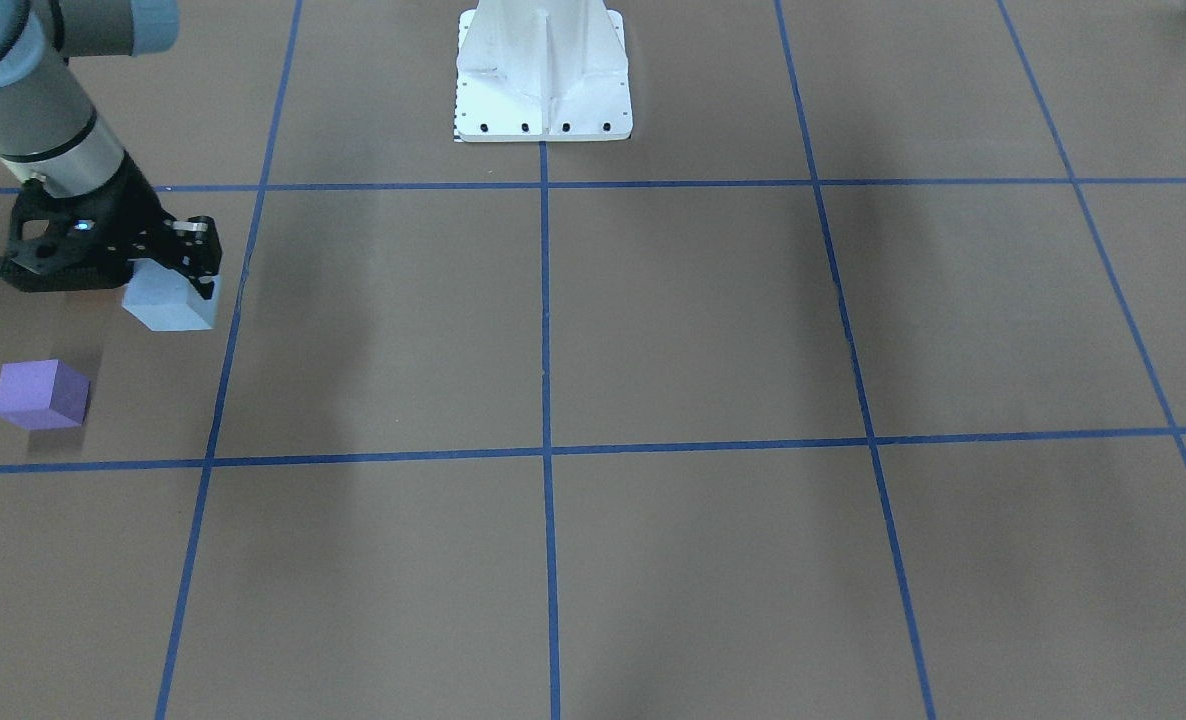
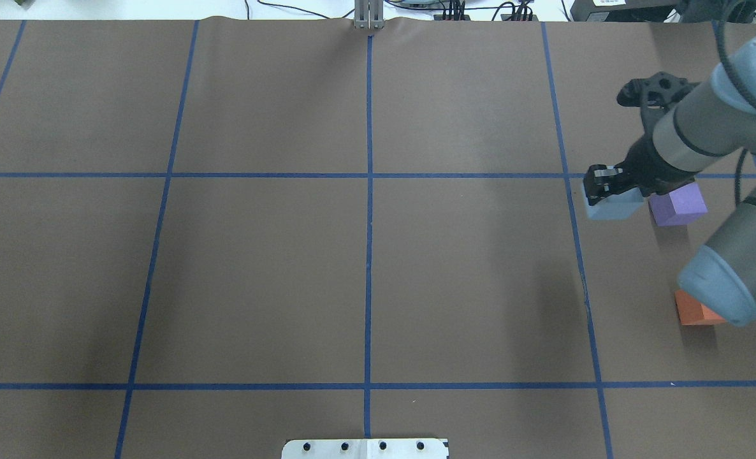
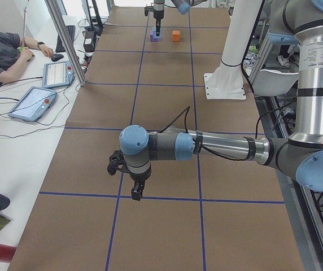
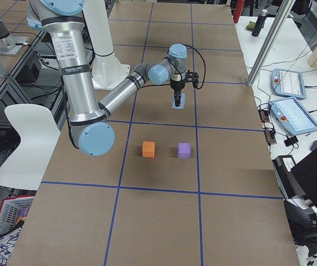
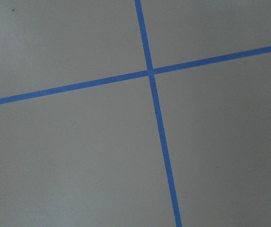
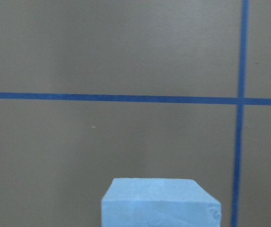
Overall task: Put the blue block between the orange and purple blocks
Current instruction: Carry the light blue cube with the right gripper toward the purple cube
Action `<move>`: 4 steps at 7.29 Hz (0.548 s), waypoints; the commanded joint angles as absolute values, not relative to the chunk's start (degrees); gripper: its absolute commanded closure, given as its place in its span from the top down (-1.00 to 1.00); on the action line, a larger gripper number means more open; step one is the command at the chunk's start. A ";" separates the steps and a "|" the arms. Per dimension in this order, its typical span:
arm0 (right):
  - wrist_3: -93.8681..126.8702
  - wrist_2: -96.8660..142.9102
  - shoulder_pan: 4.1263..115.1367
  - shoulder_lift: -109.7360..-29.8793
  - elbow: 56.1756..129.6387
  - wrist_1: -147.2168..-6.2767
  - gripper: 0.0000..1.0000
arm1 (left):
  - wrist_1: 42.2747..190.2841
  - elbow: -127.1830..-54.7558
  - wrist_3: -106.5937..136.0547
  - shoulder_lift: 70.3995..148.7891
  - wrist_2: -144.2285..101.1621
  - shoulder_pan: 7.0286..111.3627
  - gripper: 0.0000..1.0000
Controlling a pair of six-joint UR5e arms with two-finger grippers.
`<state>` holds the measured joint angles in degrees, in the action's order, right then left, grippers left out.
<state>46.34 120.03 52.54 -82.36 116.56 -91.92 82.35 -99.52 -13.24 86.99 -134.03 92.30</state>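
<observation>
My right gripper [image 2: 607, 190] is shut on the light blue block [image 2: 610, 207], well above the table; the block does not touch it. The block also shows in the front view [image 1: 168, 306] and at the bottom of the right wrist view [image 6: 159, 203]. The purple block [image 2: 677, 205] sits just right of the blue block in the overhead view. The orange block [image 2: 695, 312] lies nearer the robot, partly hidden by my right arm's elbow. In the right side view the orange block [image 4: 148, 148] and purple block [image 4: 184, 150] stand side by side with a gap between them. My left gripper [image 3: 136, 193] shows only in the left side view; I cannot tell its state.
Blue tape lines [image 2: 369, 191] divide the brown table into squares. The white robot base [image 1: 543, 80] stands at the table's robot side. An operator [image 3: 3, 51] and tablets [image 3: 34, 103] are at a side desk. The left wrist view shows only table and a tape crossing [image 5: 149, 72].
</observation>
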 commanded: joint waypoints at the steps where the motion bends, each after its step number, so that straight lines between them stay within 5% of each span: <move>1: 41.83 122.34 57.03 -95.75 114.80 -79.87 -1.00 | 82.35 -99.76 -13.18 86.92 -134.12 92.37 1.00; 4: 53.38 121.82 55.65 -99.14 104.09 -58.61 -1.00 | 82.35 -100.46 -13.10 86.66 -134.12 92.29 1.00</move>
